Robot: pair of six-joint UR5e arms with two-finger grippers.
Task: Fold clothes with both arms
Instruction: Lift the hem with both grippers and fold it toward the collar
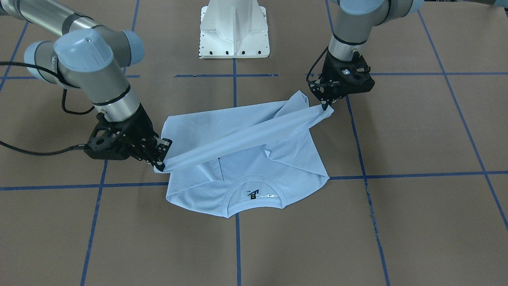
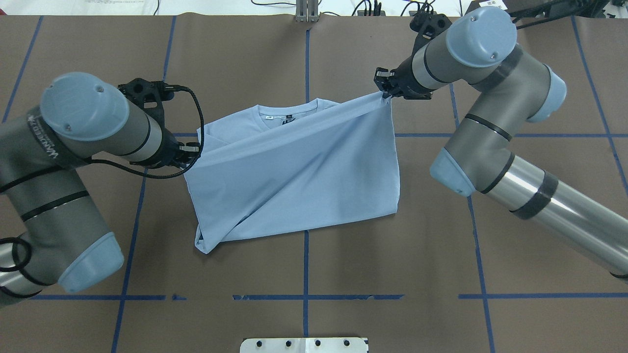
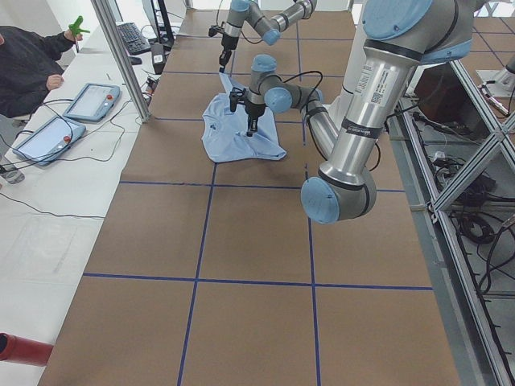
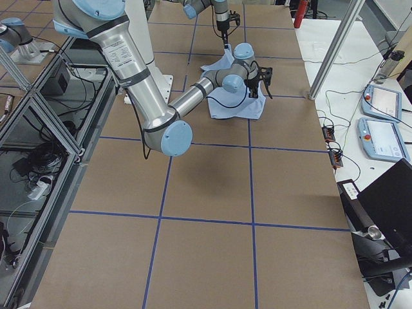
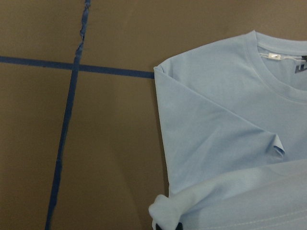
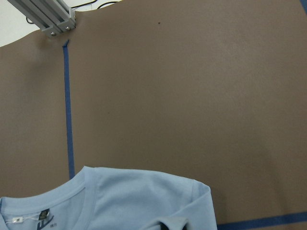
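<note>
- In the front-facing view the bare brown counter (image 1: 416, 222), crossed by blue tape lines (image 1: 238, 246), lies nearest. Next comes the collar (image 1: 237, 187) of the pale blue T-shirt (image 1: 285, 159), with a black neck label (image 1: 253, 194) and a white tag (image 1: 270, 196) inside the neck.
- The T-shirt sits near the counter's middle, its collar on the side away from the white pedestal base (image 1: 234, 31). Most of its body lies flat on the paper.
- One edge of the cloth is raised and drawn into a taut band that runs slantwise over the rest of the shirt, from claw to claw.
- The left claw (image 1: 326, 105) is pressed together on the band's end nearer the base, pinching a small bunched corner of T-shirt. The left arm (image 2: 88, 127) reaches in bent at the elbow.
- The right claw (image 1: 160, 159) is likewise pinching the T-shirt at the band's other end, just beside the collar side of the shirt. The right arm (image 2: 490, 98) angles in above it.
- In the overhead view the cloth hangs from the band in diagonal creases down to a folded corner (image 2: 203, 245) resting on the counter.
</note>
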